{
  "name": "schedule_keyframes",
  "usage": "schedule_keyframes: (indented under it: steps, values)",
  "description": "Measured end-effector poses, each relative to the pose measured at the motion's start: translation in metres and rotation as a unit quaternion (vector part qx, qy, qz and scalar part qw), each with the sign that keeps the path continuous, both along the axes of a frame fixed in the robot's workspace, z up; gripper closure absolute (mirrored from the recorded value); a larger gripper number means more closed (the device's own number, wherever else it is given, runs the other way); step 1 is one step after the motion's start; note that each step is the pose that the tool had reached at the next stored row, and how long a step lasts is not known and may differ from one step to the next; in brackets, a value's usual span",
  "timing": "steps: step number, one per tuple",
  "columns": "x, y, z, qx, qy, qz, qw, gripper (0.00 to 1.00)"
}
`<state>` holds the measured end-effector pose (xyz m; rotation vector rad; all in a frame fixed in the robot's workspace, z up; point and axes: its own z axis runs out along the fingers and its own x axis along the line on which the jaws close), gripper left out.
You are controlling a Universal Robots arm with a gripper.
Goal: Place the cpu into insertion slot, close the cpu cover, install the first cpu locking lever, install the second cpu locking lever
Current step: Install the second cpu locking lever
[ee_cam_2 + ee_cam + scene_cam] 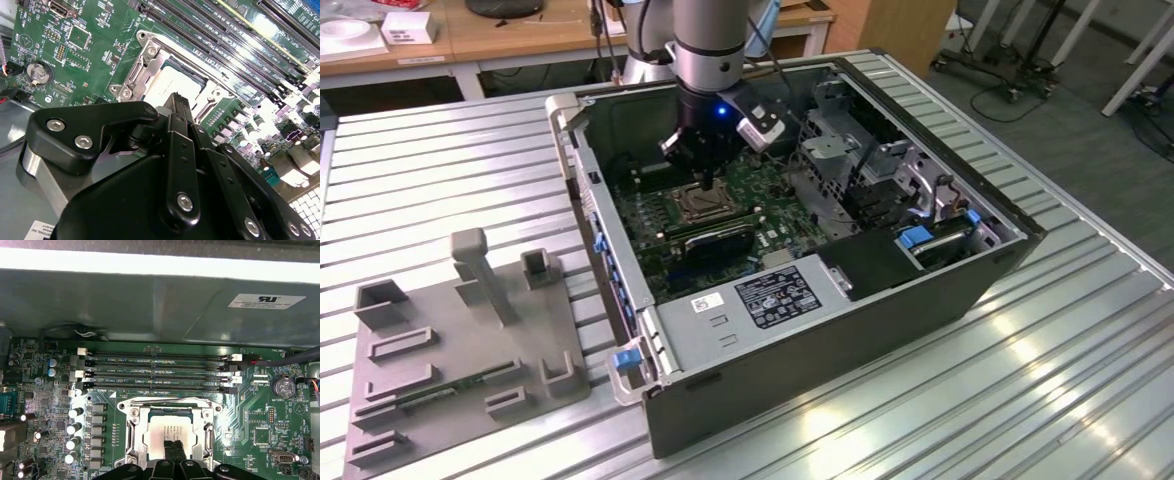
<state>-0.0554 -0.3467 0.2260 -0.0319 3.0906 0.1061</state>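
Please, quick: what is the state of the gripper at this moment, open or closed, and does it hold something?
Gripper: closed, fingertips together just above the cpu lying in the socket under the cpu cover; holding nothing visible.

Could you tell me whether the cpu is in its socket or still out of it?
In: the cpu lies flat within the socket frame in both wrist views, with the gripper right over it.

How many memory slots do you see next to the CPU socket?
4, in a parallel row on the motherboard, running lengthwise between the socket with the cpu and the case wall. The gripper sits over the cpu; more slots may lie hidden.
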Motion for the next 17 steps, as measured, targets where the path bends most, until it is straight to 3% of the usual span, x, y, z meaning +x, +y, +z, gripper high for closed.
schedule_keyframes:
  steps: [10, 17]
  values:
    - [-0.0011, 0.0, 0.0, 0.0, 0.0, 0.0, 1.0, 0.89]
    - [-0.0083, 0.0003, -0.0012, 0.0, 0.0, 0.0, 1.0, 0.89]
